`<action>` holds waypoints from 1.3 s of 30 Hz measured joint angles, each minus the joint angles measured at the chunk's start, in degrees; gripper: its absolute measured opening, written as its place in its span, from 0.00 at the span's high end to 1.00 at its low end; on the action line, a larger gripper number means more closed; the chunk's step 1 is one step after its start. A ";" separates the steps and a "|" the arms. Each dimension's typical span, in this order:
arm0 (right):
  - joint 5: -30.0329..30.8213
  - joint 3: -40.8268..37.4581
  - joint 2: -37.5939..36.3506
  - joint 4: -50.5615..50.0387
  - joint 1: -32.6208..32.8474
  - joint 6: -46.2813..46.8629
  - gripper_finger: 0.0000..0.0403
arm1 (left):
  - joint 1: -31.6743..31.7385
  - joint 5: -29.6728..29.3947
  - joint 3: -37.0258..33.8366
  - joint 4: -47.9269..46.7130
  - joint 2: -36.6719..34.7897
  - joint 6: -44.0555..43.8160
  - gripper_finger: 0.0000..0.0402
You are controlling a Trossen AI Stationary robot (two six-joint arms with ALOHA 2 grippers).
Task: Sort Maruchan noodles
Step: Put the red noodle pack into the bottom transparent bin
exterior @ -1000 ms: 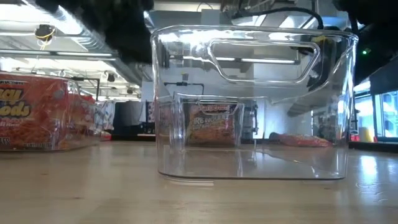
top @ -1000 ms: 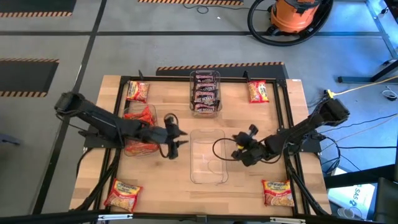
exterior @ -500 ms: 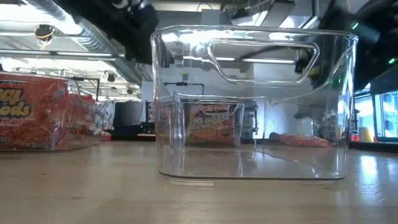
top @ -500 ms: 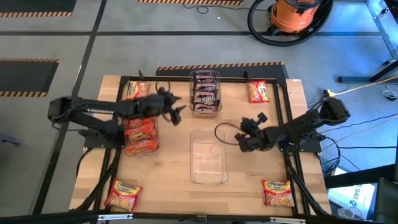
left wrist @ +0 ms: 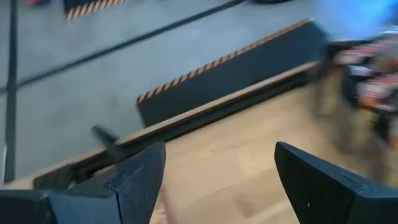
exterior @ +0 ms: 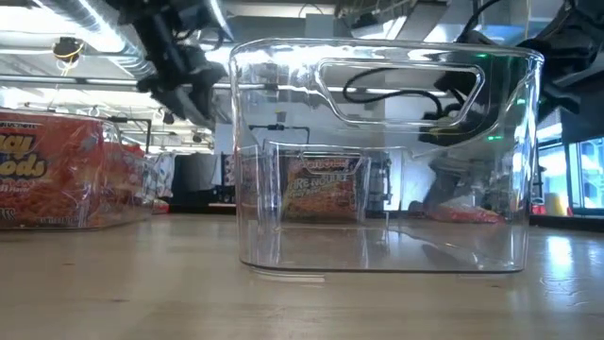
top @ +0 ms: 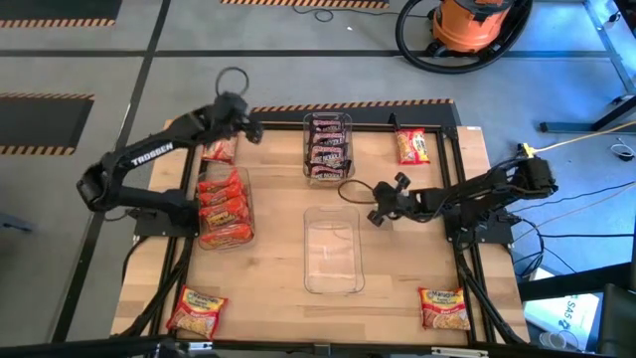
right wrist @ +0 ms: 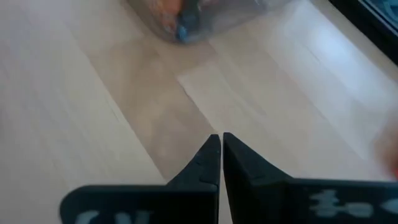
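**Noodle sort: left claw spread over far-left packet, right claw clenched at mid-bench**

I read the bench [top: 278, 298] from my left side across to my right.

Near-left corner: one red-and-yellow noodle packet [top: 196, 310] lies flat, on its own.

Left bin [top: 225, 208]: clear, holds a stack of orange-red packets [top: 223, 196]. In the low view the same bin shows at the left edge, packets pressed against its wall.

Far-left corner: left claw [top: 241, 117] is up over the red-and-yellow packet [top: 220, 149] lying there. I see its two fingers [left wrist: 134, 180] spread wide apart in the left wrist view, with bare wood between them and nothing gripped. The claw is released. I cannot tell whether it touches the packet.

Centre, far edge: a clear bin [top: 328, 149] filled with dark brown packets [top: 328, 144] in a row.

Centre, near side: a second clear bin [top: 332, 249], no packets in it. It fills the low view, handle cut-out near its top.

Right of centre: right claw [top: 380, 209] hangs beside the far-right corner of that bin, over bare wood. Right wrist view shows the fingers [right wrist: 205, 165] pressed together, holding nothing. The claw is clenched.

Far-right corner: one red-and-yellow packet [top: 412, 146] lies flat.

Near-right corner: another red-and-yellow packet [top: 443, 306] lies flat, well apart from the bins.
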 joint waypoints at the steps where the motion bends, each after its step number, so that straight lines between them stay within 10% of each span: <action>1: -1.15 0.00 0.00 1.17 -0.74 -0.66 1.00 | 2.21 1.38 0.14 -0.51 0.50 0.04 0.26; 12: -10.12 0.00 0.02 3.81 -4.09 -2.96 1.00 | 17.70 3.38 3.17 -14.67 14.68 0.27 0.28; 39: -11.51 0.00 0.07 4.88 -4.03 -3.13 1.00 | 15.71 12.99 11.80 -19.91 38.41 10.31 0.28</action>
